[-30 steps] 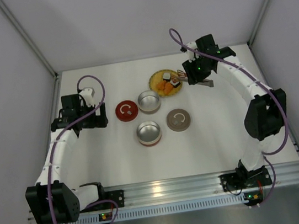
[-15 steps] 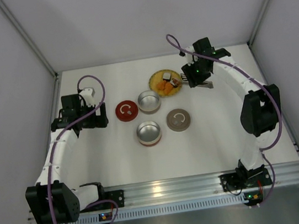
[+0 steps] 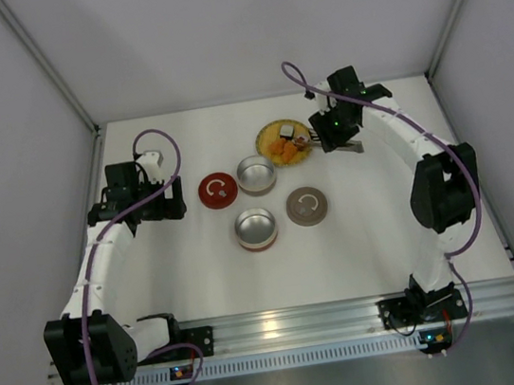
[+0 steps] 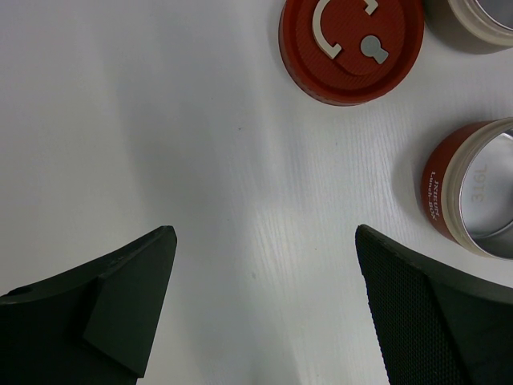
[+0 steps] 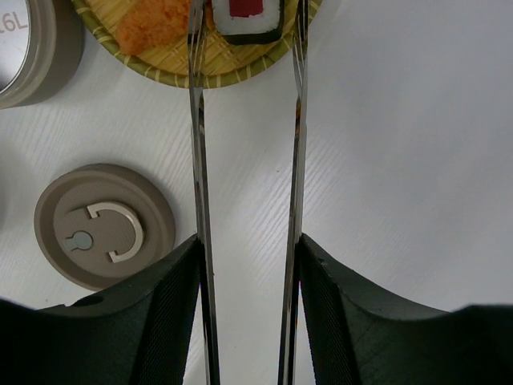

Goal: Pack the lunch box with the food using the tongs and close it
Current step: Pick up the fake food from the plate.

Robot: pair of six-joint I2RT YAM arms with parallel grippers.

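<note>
The right gripper [image 5: 250, 249] holds the tongs [image 5: 200, 160]. Its two fingers [image 5: 152, 305] press on the outside of the two thin metal arms, one finger on each arm, so the jaws are clamped on the tongs and not fully together. The arms of the tongs stand apart and run forward almost parallel to the yellow woven plate [image 5: 216, 76], and both tips are over it.

The dark roll piece with a red top [image 5: 244, 20] lies on the plate exactly between the two tips. The tips are close to its sides, but I cannot tell if they touch it. An orange chunk [image 5: 156, 24] lies on the plate just outside the left arm of the tongs. In the top view a white-and-black cube [image 3: 285, 131] is also on the plate, on the far side of the orange pieces.

The grey container [image 5: 28, 48] stands just beside the plate, and the taupe lid [image 5: 104, 226] lies flat on the table [image 3: 191, 269], nearer to the robot.

The left gripper [image 4: 264, 265] is over the bare table with its jaws wide apart and nothing between them. The red lid [image 4: 351, 48] lies flat in front of it. The red container [image 4: 469, 188] stands upright and open, near that lid.
</note>
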